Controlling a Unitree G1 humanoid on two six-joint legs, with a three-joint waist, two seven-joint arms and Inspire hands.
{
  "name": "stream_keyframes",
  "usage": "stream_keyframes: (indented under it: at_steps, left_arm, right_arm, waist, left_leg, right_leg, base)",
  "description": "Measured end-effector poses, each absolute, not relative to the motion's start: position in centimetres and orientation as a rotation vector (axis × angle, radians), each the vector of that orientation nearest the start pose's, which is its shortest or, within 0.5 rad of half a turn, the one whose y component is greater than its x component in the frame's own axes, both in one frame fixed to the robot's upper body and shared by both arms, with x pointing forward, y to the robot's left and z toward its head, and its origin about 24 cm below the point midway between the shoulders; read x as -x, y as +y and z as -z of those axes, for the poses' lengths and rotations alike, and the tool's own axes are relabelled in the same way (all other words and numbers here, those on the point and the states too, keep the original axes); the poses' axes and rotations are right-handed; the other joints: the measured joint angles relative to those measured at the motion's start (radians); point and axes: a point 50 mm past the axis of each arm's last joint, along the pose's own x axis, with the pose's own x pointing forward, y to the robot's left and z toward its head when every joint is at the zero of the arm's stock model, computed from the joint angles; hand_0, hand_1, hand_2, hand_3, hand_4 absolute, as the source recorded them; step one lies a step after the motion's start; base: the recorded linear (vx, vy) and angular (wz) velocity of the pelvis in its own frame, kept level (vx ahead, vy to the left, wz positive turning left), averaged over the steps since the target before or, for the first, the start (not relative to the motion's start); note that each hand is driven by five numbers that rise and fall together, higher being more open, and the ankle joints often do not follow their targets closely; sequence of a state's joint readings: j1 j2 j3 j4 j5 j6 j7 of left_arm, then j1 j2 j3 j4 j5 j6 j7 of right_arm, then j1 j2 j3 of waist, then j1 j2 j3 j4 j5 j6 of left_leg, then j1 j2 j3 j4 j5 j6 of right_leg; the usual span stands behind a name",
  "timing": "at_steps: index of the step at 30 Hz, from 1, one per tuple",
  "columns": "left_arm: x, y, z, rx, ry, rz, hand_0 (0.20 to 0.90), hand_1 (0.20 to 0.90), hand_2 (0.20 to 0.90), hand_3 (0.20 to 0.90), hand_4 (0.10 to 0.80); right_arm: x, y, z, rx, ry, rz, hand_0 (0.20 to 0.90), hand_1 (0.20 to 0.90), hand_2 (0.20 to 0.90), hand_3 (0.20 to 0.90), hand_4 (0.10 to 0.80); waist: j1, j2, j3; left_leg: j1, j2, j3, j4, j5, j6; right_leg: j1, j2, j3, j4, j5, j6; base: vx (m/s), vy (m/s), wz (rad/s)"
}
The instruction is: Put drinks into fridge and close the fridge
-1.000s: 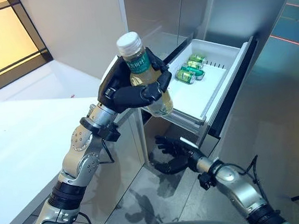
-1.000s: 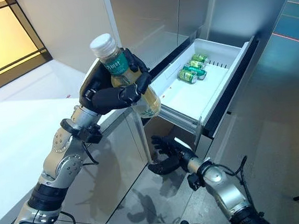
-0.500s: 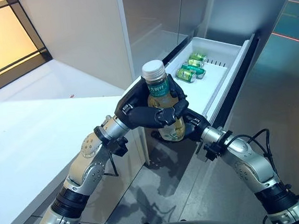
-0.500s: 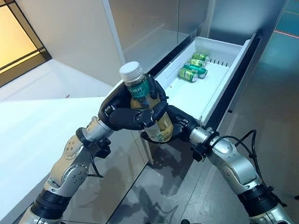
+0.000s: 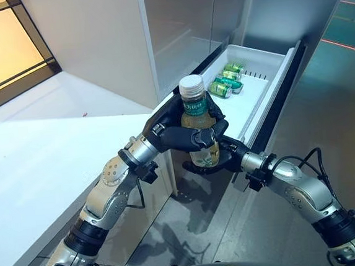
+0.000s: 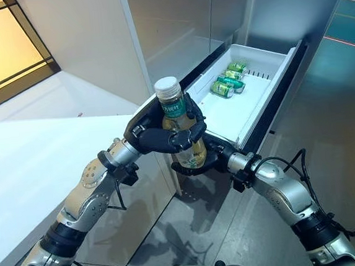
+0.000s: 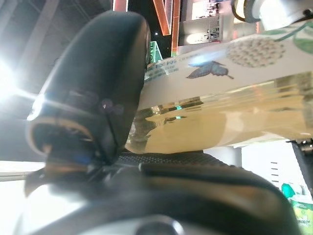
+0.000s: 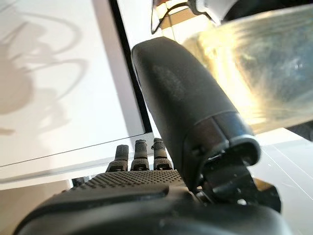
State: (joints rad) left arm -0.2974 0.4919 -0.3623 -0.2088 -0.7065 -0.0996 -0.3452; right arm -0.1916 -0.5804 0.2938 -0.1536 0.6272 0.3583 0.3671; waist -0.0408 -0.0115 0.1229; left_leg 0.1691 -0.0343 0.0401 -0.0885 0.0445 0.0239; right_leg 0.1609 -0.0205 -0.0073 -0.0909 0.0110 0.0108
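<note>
The fridge drawer stands pulled out, white inside, with a dark front panel along its outer edge. At its far end lie four green drink cans on their sides, close together, near the back corner; the rest of the drawer floor is bare.

The bottle is not in the drawer: it is held upright in the air just in front of the drawer's near corner. It has a white cap, a green label below the neck, and pale yellow liquid in a clear body. The left hand is curled round the bottle's middle, fingers and thumb wrapping it; the left wrist view shows the thumb pressed against the label. The right hand is under and behind the bottle's base, cupping it from below; in the right wrist view its thumb lies against the bottle's lower body, while the fingers stand straight, not wrapped round it.

To the robot's left a white bench runs along, its end meeting the fridge cabinet, whose grey upper doors rise behind the drawer. The floor to the right is grey tile.
</note>
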Motion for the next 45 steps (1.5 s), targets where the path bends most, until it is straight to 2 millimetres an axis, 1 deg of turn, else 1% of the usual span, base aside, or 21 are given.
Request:
stream_keyframes:
  at_steps: [6,10,12,17,20,23,33,40,45]
  left_arm:
    - [-26.7,11.2,-15.7,0.103,-0.410,0.805,0.300,0.300,0.300,0.200,0.100]
    - [-27.1,11.7,-15.4,0.099,-0.391,0.762,0.300,0.300,0.300,0.200,0.100]
    - [-27.3,12.0,-15.2,0.060,-0.385,0.743,0.300,0.300,0.300,0.200,0.100]
    - [-28.5,13.7,-13.2,-0.011,-0.284,0.663,0.300,0.300,0.300,0.200,0.100]
    - [-28.8,14.3,-12.6,-0.034,-0.253,0.632,0.300,0.300,0.300,0.200,0.100]
    - [-28.8,14.4,-12.7,-0.033,-0.258,0.628,0.300,0.300,0.300,0.200,0.100]
    - [-28.8,14.3,-12.7,-0.020,-0.262,0.618,0.300,0.300,0.300,0.200,0.100]
    - [-28.5,13.9,-12.0,0.073,-0.241,0.648,0.300,0.300,0.300,0.200,0.100]
    - [-28.2,13.8,-11.4,0.155,-0.200,0.669,0.300,0.300,0.300,0.200,0.100]
  right_arm:
    - [-26.5,-14.4,-8.7,0.004,0.202,-0.757,0.900,0.900,0.900,0.900,0.800]
    - [-26.5,-14.4,-8.6,0.022,0.202,-0.755,0.900,0.900,0.900,0.900,0.800]
    - [-26.5,-14.4,-8.7,0.021,0.197,-0.771,0.900,0.900,0.900,0.900,0.800]
    - [-26.7,-13.9,-9.7,0.029,0.160,-0.819,0.900,0.900,0.900,0.900,0.800]
    - [-27.0,-13.8,-10.3,0.042,0.140,-0.830,0.900,0.900,0.900,0.900,0.800]
    - [-27.1,-13.8,-10.4,0.046,0.136,-0.831,0.900,0.900,0.900,0.900,0.800]
    - [-27.2,-13.7,-10.5,0.045,0.131,-0.831,0.900,0.900,0.900,0.900,0.800]
    - [-27.1,-13.5,-10.2,-0.008,0.192,-0.843,0.900,0.900,0.900,0.900,0.800]
    - [-26.9,-13.3,-9.9,-0.048,0.227,-0.851,0.900,0.900,0.900,0.900,0.800]
  waist:
    - [-0.016,0.000,0.000]
    - [-0.017,0.000,0.000]
    - [-0.018,0.001,0.000]
    - [-0.019,0.001,-0.001]
    - [-0.017,0.001,-0.001]
    - [-0.008,0.001,-0.001]
    - [-0.009,0.000,0.000]
    - [-0.013,-0.004,0.002]
    - [-0.015,-0.015,0.008]
  left_leg:
    - [0.000,0.001,0.005,0.000,0.000,0.000]
    - [0.001,0.001,0.009,0.000,0.000,0.000]
    - [0.001,0.001,0.009,0.000,0.000,0.000]
    - [0.001,0.002,0.009,0.000,0.000,0.000]
    - [0.000,0.002,0.008,0.000,0.000,0.000]
    - [-0.001,0.001,0.007,0.000,0.000,0.000]
    - [-0.002,0.002,0.007,0.000,0.000,-0.001]
    - [-0.001,0.002,0.007,0.000,0.000,-0.001]
    - [0.001,0.002,0.006,0.000,0.000,-0.001]
  right_leg:
    - [-0.001,0.000,0.001,0.000,0.000,0.000]
    - [-0.002,0.000,0.001,0.000,0.000,0.000]
    - [-0.001,0.000,0.001,0.000,0.000,0.000]
    - [-0.002,0.000,0.001,0.000,0.000,0.000]
    - [-0.002,-0.001,0.000,0.000,0.001,0.000]
    - [-0.001,-0.001,-0.001,0.000,0.001,0.000]
    - [-0.002,0.000,-0.004,0.000,0.001,0.000]
    - [-0.002,-0.001,-0.004,0.000,0.001,0.000]
    - [0.000,0.000,-0.005,0.000,0.001,0.000]
  base:
    - [0.000,0.000,0.00]
    - [0.000,0.000,-0.01]
    - [0.000,0.000,0.00]
    - [0.000,0.000,0.00]
    - [0.000,0.002,0.01]
    - [0.000,0.000,0.00]
    - [0.004,0.000,0.00]
    - [0.010,0.002,0.00]
    - [0.000,0.000,0.00]
